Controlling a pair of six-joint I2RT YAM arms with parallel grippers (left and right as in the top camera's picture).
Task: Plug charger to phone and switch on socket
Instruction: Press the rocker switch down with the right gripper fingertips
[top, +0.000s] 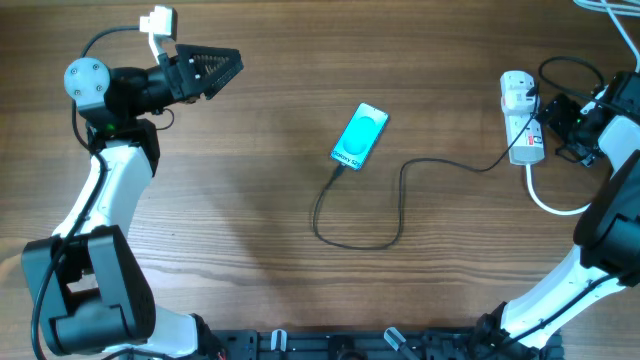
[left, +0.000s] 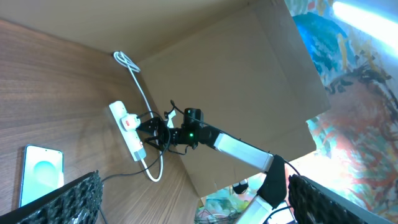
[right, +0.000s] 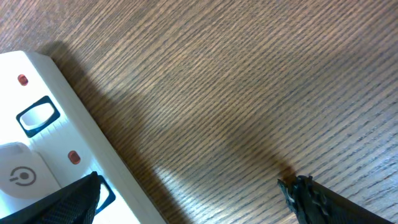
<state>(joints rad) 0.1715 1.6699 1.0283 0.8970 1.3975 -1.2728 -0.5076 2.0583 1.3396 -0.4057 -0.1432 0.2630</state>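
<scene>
Overhead: left gripper (top: 225, 68) upper left of frame, off the table (top: 250, 200), jaws apart, nothing in them. Phone (top: 359, 137) lies centre frame, slightly tilted, screen up. Charger (top: 400, 200) runs from the phone's lower end, loops down and back up, then heads right to the socket (top: 520, 120) at the right edge; can't tell if the tip is seated in the phone. Right gripper (top: 556, 118) sits just beside the socket's right side, and the white cord (top: 545, 200) curves off below it. Left wrist: both fingers (left: 68, 202) at the bottom corners, wide apart, empty gap. Phone (left: 40, 174) lower left, socket (left: 127, 130) left of centre with the right gripper (left: 158, 127) next to it, cardboard panel (left: 249, 81) behind. Right wrist: jaws wide, nothing between, fingers (right: 329, 199) low in frame. Socket (right: 50, 124) fills the left edge, with a white rocker switch (right: 37, 115) and two small red marks (right: 23, 79) visible; the rest is bare wood.
</scene>
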